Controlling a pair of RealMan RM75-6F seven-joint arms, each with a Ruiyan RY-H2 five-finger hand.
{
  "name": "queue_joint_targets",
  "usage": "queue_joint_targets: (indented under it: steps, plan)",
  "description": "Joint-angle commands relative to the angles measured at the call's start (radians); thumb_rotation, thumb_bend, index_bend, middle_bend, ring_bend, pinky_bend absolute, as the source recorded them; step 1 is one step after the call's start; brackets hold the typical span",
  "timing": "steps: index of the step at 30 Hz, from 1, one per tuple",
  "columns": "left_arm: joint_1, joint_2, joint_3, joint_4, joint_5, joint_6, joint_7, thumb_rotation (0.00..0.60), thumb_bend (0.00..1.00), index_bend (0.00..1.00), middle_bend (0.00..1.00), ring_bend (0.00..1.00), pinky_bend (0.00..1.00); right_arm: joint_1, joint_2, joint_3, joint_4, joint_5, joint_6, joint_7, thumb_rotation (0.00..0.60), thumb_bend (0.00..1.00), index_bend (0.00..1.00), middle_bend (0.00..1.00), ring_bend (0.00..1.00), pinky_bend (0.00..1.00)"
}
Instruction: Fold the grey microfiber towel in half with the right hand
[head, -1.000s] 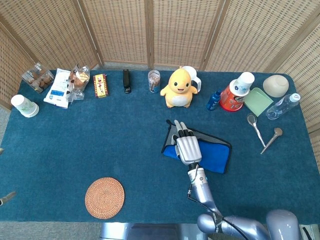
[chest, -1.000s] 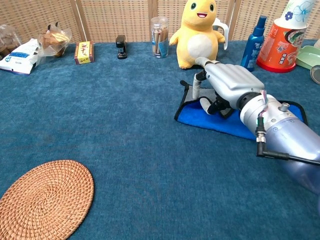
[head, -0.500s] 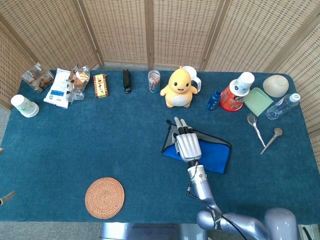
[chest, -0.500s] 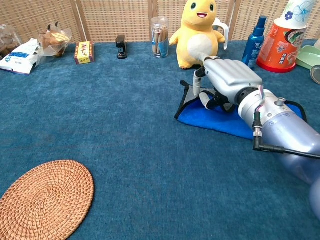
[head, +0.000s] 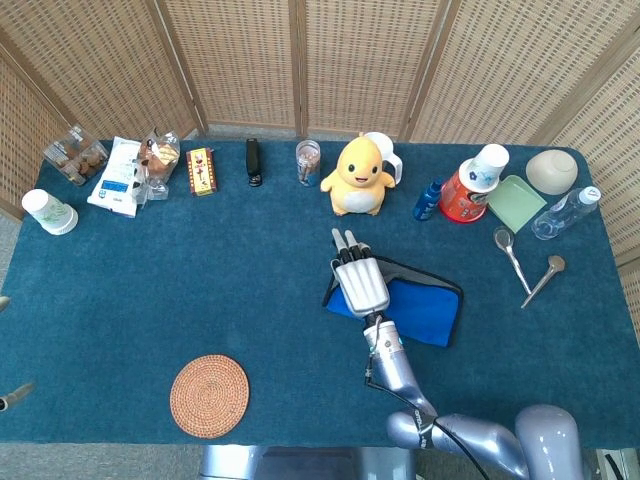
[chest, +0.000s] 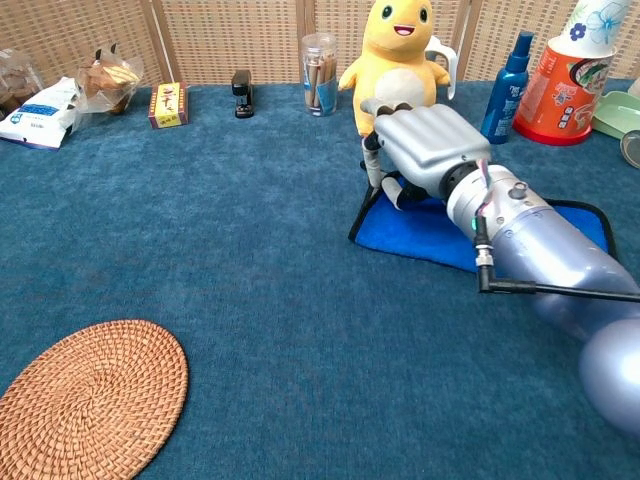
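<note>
The towel (head: 415, 310) lay flat just in front of the yellow duck toy (head: 357, 177), and the right hand (head: 360, 283) was held over its duck-side corner, fingers curled down but apparently holding nothing, probably so that the edge could be gripped for folding

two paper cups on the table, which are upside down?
The floral paper cup at back right, inverted atop the red container. The other cup, far left, stands upside down too, alone.
</note>
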Motion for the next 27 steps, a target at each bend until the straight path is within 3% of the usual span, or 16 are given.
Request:
queue_joint_targets:
  steps: [1,8,12,16,18,27]
  plan:
    - [-0.001,0.001,0.000,0.001,0.001,-0.002,-0.003,0.600,0.13,0.00,0.00,0.00,0.00,0.015,-0.014,0.004,0.018,0.005,-0.006,-0.019,0.600,0.47,0.55,0.00,0.00,0.29]
    - [-0.001,0.004,0.001,0.004,0.002,-0.002,-0.014,0.600,0.13,0.00,0.00,0.00,0.00,0.036,-0.041,0.017,0.057,0.024,-0.013,-0.050,0.600,0.44,0.50,0.00,0.00,0.29]
    - [-0.001,0.005,0.002,0.005,0.004,-0.002,-0.018,0.600,0.13,0.00,0.00,0.00,0.00,0.040,-0.047,0.025,0.069,0.040,-0.017,-0.063,0.600,0.31,0.28,0.00,0.00,0.29]
    - [-0.002,0.006,0.002,0.006,0.005,-0.003,-0.020,0.600,0.13,0.00,0.00,0.00,0.00,0.044,-0.049,0.030,0.081,0.053,-0.020,-0.076,0.600,0.04,0.03,0.00,0.00,0.29]
    - [-0.002,0.006,0.002,0.006,0.006,-0.003,-0.021,0.600,0.13,0.00,0.00,0.00,0.00,0.046,-0.049,0.034,0.086,0.057,-0.019,-0.077,0.600,0.00,0.00,0.00,0.00,0.30]
    - [-0.001,0.008,0.002,0.007,0.005,-0.001,-0.025,0.600,0.13,0.00,0.00,0.00,0.00,0.047,-0.029,0.028,0.059,0.048,-0.001,-0.092,0.600,0.02,0.00,0.00,0.00,0.30]
